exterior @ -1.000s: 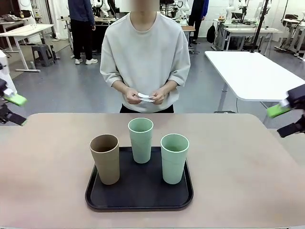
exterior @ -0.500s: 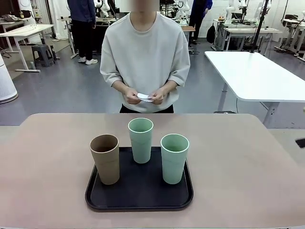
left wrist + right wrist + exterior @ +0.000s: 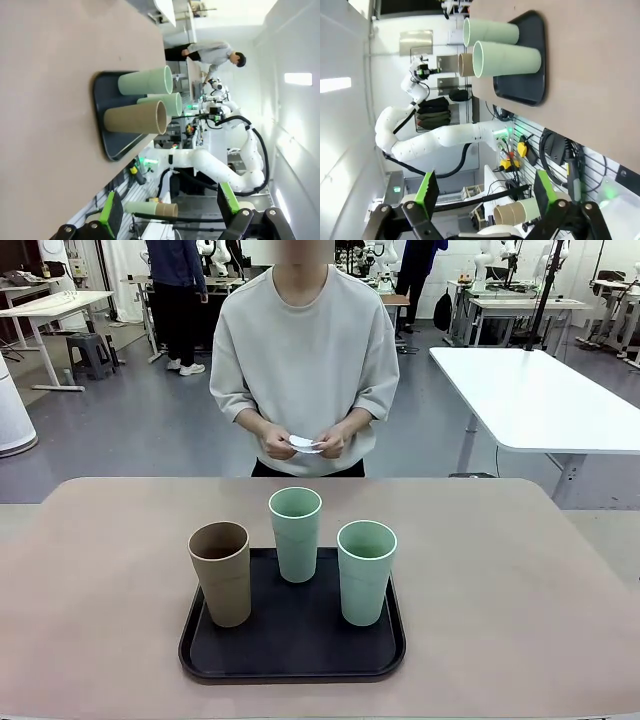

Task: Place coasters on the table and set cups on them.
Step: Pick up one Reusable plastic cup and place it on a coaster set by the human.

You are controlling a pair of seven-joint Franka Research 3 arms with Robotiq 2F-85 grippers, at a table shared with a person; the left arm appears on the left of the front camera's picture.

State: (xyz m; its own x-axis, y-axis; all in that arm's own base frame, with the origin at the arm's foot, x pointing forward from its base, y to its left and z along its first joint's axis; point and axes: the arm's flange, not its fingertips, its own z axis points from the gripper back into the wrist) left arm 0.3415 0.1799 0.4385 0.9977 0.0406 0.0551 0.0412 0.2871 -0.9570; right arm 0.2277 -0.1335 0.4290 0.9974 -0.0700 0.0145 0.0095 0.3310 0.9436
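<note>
A black tray [image 3: 300, 635] sits on the beige-pink table [image 3: 520, 610], toward the robot's edge and about mid-width. All three cups stand upright on the tray. The tan-brown cup [image 3: 222, 580] is at the tray's left front. One mint green cup [image 3: 296, 540] is at its far edge near the middle. The second mint green cup [image 3: 366, 580] is at its right front. The cups stand close together but apart from one another.

Beyond the tray's far side, past the table edge, a person [image 3: 305, 350] stands facing the tray. The person holds the white coasters [image 3: 306, 445] between both hands [image 3: 275, 443] at waist height, off the table.

The left gripper [image 3: 169, 192] hangs well apart from the tray, out by the table's edge, its jaws spread wide with nothing between them. The right gripper [image 3: 485, 175] is well away from the tray on the opposite side, jaws also wide and empty.
</note>
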